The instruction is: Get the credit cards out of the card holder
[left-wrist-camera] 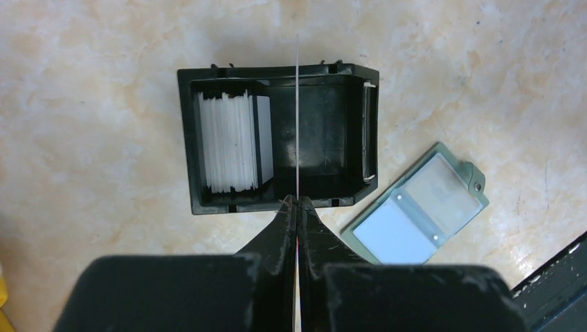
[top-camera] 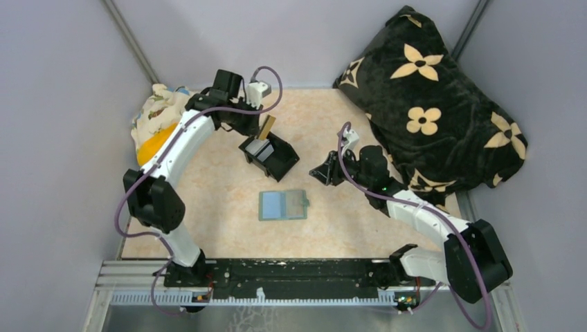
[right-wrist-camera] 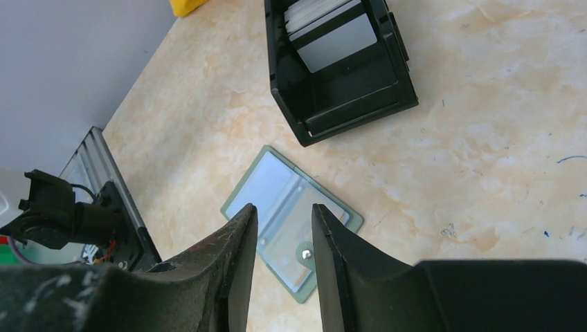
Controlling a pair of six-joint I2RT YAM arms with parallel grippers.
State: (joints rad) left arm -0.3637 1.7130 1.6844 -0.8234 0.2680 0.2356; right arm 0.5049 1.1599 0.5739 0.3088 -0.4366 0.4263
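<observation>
Marbled tabletop [top-camera: 221, 232], grey walls [top-camera: 55, 104], card holder [top-camera: 283, 205]

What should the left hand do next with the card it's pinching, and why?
Probably lower a little and let go: the left hand is shut on a card held edge-on over the empty half of the black box, where other cards already stand. The card holder lies open nearby.

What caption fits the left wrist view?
Left claw shut on a card edge-on over the black box; open card holder beside.
</observation>
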